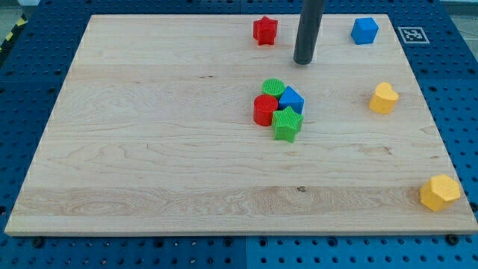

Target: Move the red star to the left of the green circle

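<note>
- Hanging over the wooden board, a dark rod was seen, and my tip was set down near the view's top.
- Nothing was touched or held by my tip; it is a plain rod with no parts to open.
- The red star was found just to the view's left of my tip, a bit higher, with a gap between.
- The green circle was seen below my tip, packed together with a red round block, a blue block and a green star.

red star flat near the view's top edge, green circle mid-board, well apart, star above it
</note>
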Robot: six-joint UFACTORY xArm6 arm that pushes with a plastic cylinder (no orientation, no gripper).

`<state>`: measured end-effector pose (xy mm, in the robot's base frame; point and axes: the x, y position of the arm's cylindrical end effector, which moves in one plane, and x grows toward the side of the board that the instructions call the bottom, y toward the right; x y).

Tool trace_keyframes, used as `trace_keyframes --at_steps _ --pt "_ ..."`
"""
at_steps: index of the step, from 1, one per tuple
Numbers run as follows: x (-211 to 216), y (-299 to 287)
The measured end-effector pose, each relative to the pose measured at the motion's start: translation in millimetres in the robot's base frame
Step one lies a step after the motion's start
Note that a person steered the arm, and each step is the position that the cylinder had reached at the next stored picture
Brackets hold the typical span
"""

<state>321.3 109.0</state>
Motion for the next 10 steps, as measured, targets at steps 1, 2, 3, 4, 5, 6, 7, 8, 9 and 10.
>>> trace_keyframes --at_steps 1,2,3,4,5,6,7,8,9,10 --pt "-7.0 11.1" --pt "-28.1 23.7" --pt "-52.2 27.1" --pt "-93.7 -5.8" --pt "-125.9 -34.6" --pt "-118.1 -72.9" --pt "-97.6 -73.1" --pt "-95.9 -73.1" --pt "-100.9 -58.1" --pt "-85.2 -53.8"
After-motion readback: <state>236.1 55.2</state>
